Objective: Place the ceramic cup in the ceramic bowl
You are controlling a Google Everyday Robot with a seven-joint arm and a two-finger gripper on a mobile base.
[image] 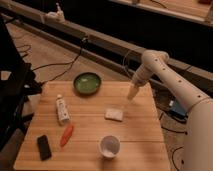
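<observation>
The ceramic cup is a small white round cup standing upright near the front edge of the wooden table. The ceramic bowl is shallow and green with a dark rim, at the table's far edge, left of centre. My gripper hangs from the white arm at the far right of the table, pointing down well above the wood. It is to the right of the bowl and well behind the cup, holding nothing that I can see.
A white rectangular block lies mid-table between gripper and cup. A white tube, an orange carrot-like object and a black device lie on the left side. Cables run over the floor behind; a dark chair stands at left.
</observation>
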